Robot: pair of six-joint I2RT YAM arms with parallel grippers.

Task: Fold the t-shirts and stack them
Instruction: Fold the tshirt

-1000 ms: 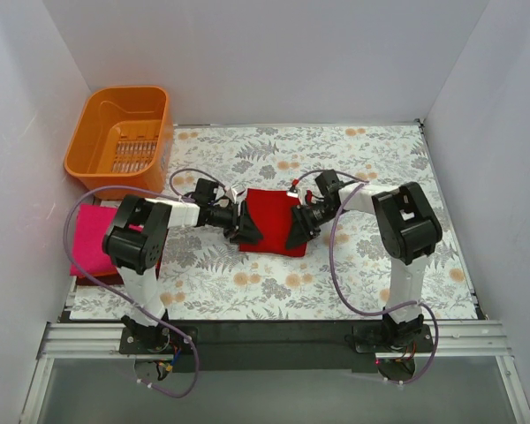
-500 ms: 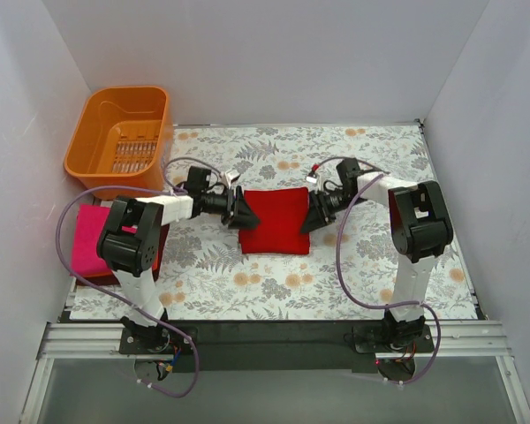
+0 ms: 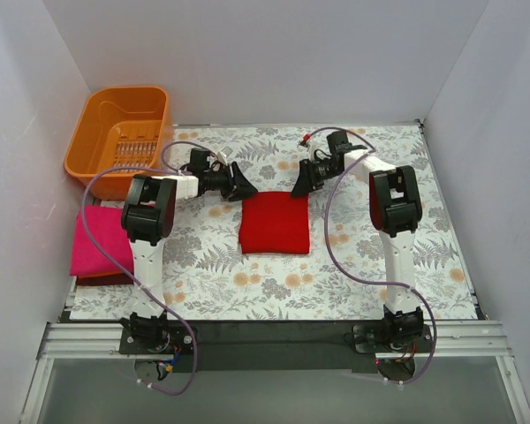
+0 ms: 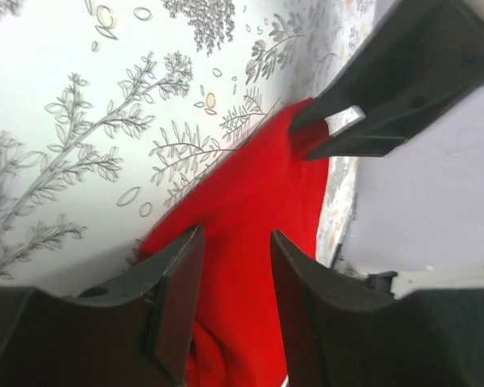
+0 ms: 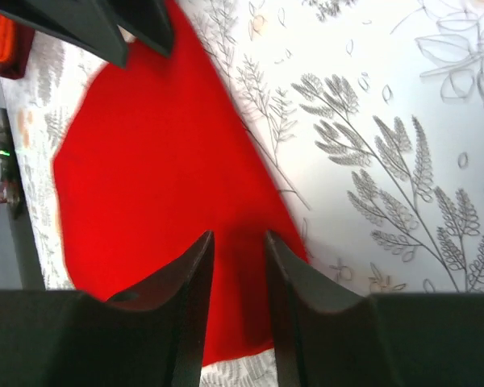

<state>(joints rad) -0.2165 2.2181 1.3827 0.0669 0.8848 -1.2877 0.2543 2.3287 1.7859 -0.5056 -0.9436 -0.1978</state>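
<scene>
Folded bright red t-shirt (image 3: 274, 225) lying flat at the centre of the floral-covered worktop (image 3: 380, 256). The left claw (image 3: 241, 184) and right claw (image 3: 300, 181) hang at its two far corners, jaws partly apart, nothing between them. A magenta-pink t-shirt (image 3: 95, 243) lies at the worktop's left edge.

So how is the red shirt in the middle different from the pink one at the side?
The red shirt is bright red; the pink shirt is magenta. The red shirt lies alone in the middle of the floral cloth; the pink shirt sits at the left edge, on top of a darker cloth. Both are folded into flat, squarish shapes.
</scene>
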